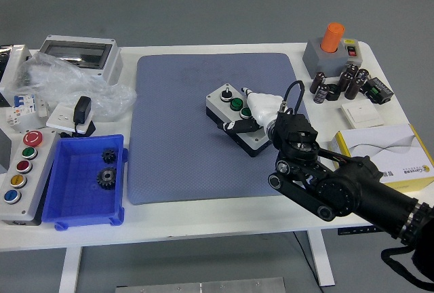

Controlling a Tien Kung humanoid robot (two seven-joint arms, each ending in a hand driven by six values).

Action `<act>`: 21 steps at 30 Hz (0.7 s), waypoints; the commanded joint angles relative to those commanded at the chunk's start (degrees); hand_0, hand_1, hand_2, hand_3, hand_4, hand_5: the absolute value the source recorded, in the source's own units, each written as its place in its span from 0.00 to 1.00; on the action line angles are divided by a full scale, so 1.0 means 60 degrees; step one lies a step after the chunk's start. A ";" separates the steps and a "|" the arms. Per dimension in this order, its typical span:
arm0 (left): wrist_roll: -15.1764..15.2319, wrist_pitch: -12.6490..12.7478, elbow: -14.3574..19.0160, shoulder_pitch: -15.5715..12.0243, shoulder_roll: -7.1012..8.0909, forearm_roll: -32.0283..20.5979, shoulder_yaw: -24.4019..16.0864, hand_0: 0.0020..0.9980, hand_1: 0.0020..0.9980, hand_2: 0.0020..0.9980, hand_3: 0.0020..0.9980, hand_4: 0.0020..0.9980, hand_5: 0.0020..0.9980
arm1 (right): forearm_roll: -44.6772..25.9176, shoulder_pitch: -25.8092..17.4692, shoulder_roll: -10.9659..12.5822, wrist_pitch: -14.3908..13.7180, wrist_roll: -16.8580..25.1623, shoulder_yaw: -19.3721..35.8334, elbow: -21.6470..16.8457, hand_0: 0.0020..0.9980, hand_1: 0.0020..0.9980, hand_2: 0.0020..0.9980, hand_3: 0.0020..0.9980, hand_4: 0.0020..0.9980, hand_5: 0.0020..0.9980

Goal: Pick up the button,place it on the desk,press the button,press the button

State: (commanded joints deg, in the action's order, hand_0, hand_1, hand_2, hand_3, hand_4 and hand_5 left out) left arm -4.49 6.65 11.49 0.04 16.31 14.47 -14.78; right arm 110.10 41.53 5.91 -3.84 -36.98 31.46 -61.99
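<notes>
Right arm comes in from the lower right, and the robot hand is sitting on the button box on the blue mat, mid tabletop. White fingers look loosely curled over the box's right end, touching it near the green button; can't tell if it's really gripping.

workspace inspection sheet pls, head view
surface: white table with a blue mat in the middle
job's things: button box lying on the mat
clutter: blue bin holding gears; five-button panel; orange-knob switch box; yellow-edged box
hands: right hand on the button box; left not in view
cables: black cable looping above the right wrist
surroundings: grey floor, nothing else seen
</notes>
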 joint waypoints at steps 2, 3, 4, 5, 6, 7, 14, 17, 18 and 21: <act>0.0002 0.0001 0.0000 0.0000 0.0001 -0.0004 0.0000 0.61 0.62 0.59 0.61 0.64 0.37 | 0.0028 0.0012 -0.0007 -0.0013 0.0000 -0.0041 0.0007 0.33 0.54 0.64 0.84 0.95 0.53; 0.0002 0.0002 -0.0001 0.0000 0.0002 -0.0007 0.0003 0.61 0.62 0.59 0.61 0.63 0.37 | 0.0047 0.0017 -0.0013 -0.0023 0.0000 -0.0069 0.0012 0.27 0.51 0.56 0.79 0.88 0.46; 0.0002 0.0002 0.0000 -0.0001 0.0002 -0.0002 -0.0001 0.61 0.62 0.59 0.61 0.63 0.37 | 0.0061 0.0021 -0.0018 -0.0033 0.0000 -0.0093 0.0015 0.27 0.51 0.56 0.79 0.88 0.46; 0.0002 0.0002 0.0000 -0.0001 0.0002 0.0002 -0.0003 0.61 0.62 0.59 0.61 0.63 0.37 | 0.0071 0.0023 -0.0022 -0.0041 0.0000 -0.0111 0.0017 0.27 0.51 0.56 0.79 0.88 0.46; 0.0002 0.0002 0.0001 -0.0002 0.0003 0.0002 -0.0005 0.61 0.62 0.59 0.61 0.63 0.37 | 0.0083 0.0026 -0.0027 -0.0048 0.0000 -0.0129 0.0021 0.27 0.51 0.56 0.79 0.88 0.46; 0.0002 0.0003 0.0002 -0.0004 0.0003 0.0008 -0.0010 0.61 0.62 0.59 0.61 0.63 0.37 | 0.0106 0.0031 -0.0039 -0.0061 0.0000 -0.0167 0.0031 0.27 0.51 0.56 0.79 0.88 0.46; 0.0011 0.0014 0.0013 -0.0003 0.0004 0.0094 -0.0096 0.61 0.62 0.59 0.61 0.62 0.36 | 0.0262 0.0057 -0.0060 -0.0249 0.0000 -0.0322 0.0065 0.19 0.43 0.47 0.59 0.70 0.34; 0.0018 0.0017 0.0020 0.0001 0.0002 0.0167 -0.0167 0.61 0.62 0.59 0.61 0.61 0.35 | 0.0288 0.0066 -0.0041 -0.0340 0.0000 -0.0385 0.0043 0.18 0.43 0.43 0.46 0.71 0.26; 0.0022 0.0020 0.0021 0.0004 0.0002 0.0175 -0.0180 0.61 0.62 0.59 0.61 0.61 0.35 | 0.0291 0.0068 -0.0028 -0.0378 0.0000 -0.0414 0.0028 0.18 0.43 0.43 0.46 0.71 0.26; 0.0032 0.0027 0.0022 0.0007 0.0006 0.0188 -0.0196 0.61 0.62 0.59 0.61 0.60 0.35 | 0.0243 0.0076 0.0013 -0.0486 0.0000 -0.0507 -0.0040 0.18 0.42 0.41 0.39 0.71 0.24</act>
State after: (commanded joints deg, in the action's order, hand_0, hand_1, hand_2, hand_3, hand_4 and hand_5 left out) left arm -4.30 6.82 11.62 0.08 16.34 15.60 -15.96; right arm 111.56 41.98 5.99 -6.75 -36.98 28.42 -62.23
